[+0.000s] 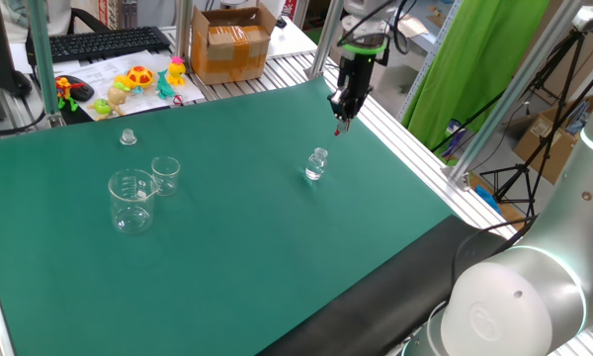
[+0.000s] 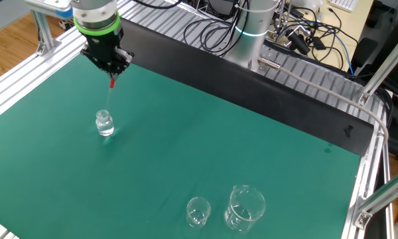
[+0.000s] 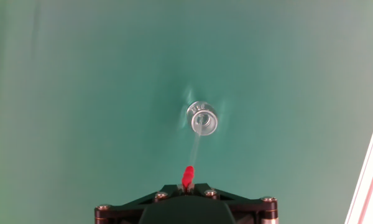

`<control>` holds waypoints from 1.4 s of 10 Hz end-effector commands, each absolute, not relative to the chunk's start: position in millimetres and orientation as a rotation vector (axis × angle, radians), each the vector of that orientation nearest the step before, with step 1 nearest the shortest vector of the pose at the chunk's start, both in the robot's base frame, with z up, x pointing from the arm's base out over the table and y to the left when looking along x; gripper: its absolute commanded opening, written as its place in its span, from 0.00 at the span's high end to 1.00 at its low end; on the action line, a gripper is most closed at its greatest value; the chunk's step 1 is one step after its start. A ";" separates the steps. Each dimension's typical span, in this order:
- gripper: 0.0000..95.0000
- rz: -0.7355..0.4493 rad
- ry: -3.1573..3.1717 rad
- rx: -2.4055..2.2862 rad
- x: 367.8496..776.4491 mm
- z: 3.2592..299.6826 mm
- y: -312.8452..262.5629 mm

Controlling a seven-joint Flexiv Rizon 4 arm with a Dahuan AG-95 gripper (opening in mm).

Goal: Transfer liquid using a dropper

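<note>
End effector (image 1: 342, 117) grasping one dropper (image 3: 192, 158) above one vial (image 1: 317, 164); two beakers (image 1: 132, 201) apart.

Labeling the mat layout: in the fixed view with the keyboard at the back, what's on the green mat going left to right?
Large beaker → small beaker → vial → dropper, hanging from the gripper above the mat. The small clear cap sits right above the large beaker, so its place in the order is unclear.

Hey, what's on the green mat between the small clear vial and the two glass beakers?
Nothing: between the small clear vial and the two glass beakers only bare green mat shows, clearest in the other fixed view.
</note>
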State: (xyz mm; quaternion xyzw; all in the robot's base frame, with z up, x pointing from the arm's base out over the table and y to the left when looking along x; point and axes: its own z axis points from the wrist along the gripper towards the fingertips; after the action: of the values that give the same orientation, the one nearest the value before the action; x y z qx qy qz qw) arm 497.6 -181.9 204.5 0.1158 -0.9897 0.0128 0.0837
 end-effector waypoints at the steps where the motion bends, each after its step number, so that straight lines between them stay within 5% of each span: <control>1: 1.00 0.041 -2.943 0.318 494.3 218.1 -171.4; 14: 1.00 0.057 -2.911 0.166 475.3 250.5 -99.8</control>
State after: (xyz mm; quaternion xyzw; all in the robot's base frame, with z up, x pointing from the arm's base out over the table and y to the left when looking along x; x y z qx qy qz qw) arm 472.6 -96.1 248.9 0.0550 -0.9918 0.0189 0.1138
